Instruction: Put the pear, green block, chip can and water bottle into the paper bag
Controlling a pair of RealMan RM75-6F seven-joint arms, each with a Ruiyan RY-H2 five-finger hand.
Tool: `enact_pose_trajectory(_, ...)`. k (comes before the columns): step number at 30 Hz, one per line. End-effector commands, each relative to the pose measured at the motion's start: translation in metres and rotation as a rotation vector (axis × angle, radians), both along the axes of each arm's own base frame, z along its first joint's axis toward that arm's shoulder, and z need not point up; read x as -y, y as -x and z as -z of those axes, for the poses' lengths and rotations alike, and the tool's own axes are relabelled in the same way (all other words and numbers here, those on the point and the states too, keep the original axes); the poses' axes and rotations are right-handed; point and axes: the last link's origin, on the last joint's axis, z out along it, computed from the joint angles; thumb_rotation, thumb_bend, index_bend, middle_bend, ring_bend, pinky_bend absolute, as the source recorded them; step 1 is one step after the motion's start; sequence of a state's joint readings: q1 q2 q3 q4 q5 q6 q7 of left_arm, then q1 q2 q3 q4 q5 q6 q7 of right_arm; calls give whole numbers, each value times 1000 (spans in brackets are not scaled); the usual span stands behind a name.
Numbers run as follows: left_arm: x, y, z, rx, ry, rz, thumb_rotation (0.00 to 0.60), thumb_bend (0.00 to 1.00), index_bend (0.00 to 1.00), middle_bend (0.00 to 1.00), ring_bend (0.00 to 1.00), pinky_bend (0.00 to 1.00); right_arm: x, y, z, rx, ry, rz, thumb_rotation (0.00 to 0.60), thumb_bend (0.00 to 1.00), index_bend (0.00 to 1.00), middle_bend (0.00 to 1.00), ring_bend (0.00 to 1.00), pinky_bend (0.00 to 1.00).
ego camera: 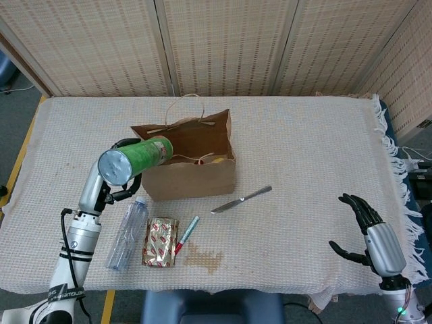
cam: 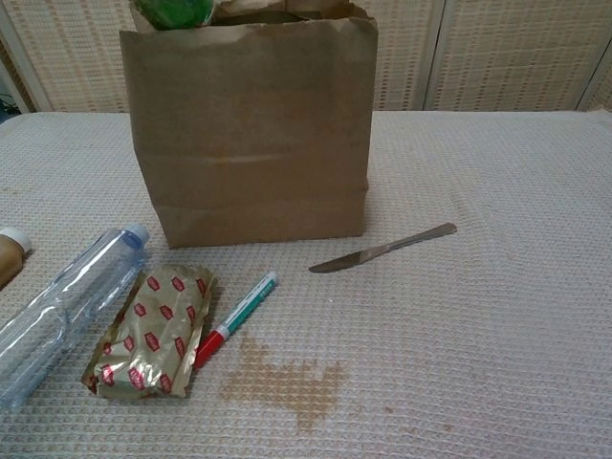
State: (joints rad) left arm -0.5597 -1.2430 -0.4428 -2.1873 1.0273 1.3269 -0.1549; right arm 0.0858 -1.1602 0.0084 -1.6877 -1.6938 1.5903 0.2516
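Note:
My left hand grips the green chip can, which lies tilted with its far end over the left side of the open brown paper bag. In the chest view the can shows as a green patch at the top rim of the bag. The clear water bottle lies on the cloth in front of the bag, left of centre, and shows again as the bottle. Something yellowish shows inside the bag; what it is I cannot tell. My right hand hangs open at the table's right front corner.
A table knife lies right of the bag. A gold foil packet and a red-green marker lie beside the bottle, with a brown stain near the front edge. A brown bottle's cap shows at far left.

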Motion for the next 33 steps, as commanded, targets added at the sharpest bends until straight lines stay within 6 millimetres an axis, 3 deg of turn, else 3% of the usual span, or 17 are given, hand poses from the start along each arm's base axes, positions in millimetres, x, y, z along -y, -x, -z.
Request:
enact_pose_trajectory(1, -4, -11, -3, 12, -19, 19, 600, 649, 619, 678, 633, 731, 0, 0, 0, -4, -2, 1, 600, 86, 2, 151, 73, 200)
enact_pose_trajectory(9, -12, -35, 3, -13, -13, 54, 600, 650, 619, 678, 634, 731, 1, 0, 2, -5, -10, 5, 600, 86, 2, 150, 73, 200)
enact_pose_trajectory(14, -18, -45, 24, -88, 3, 79, 600, 652, 602, 663, 616, 716, 0, 0, 3, -3, -16, 4, 600, 85, 2, 151, 73, 200)
enact_pose_trajectory(18, -29, -58, 42, -175, -1, 106, 600, 650, 573, 586, 528, 660, 1, 0, 4, -5, -25, 5, 600, 86, 2, 150, 73, 200)
enact_pose_trajectory(24, -45, -79, 62, -296, -42, 161, 600, 642, 542, 555, 511, 647, 2, 0, 3, -9, -25, 3, 600, 85, 2, 150, 73, 200)
enact_pose_trajectory(26, -49, -80, 69, -356, -39, 172, 600, 612, 471, 489, 457, 591, 3, 1, 2, -4, -24, 6, 600, 86, 2, 151, 73, 200)
enact_pose_trajectory(30, -51, -75, 75, -433, 17, 162, 600, 458, 98, 110, 114, 280, 3, 3, 1, 4, -30, 13, 600, 85, 2, 150, 72, 200)
enact_pose_trajectory(33, -55, -72, 71, -440, 23, 146, 600, 451, 3, 25, 71, 226, 3, 3, 2, 5, -42, 13, 600, 86, 2, 150, 73, 200)
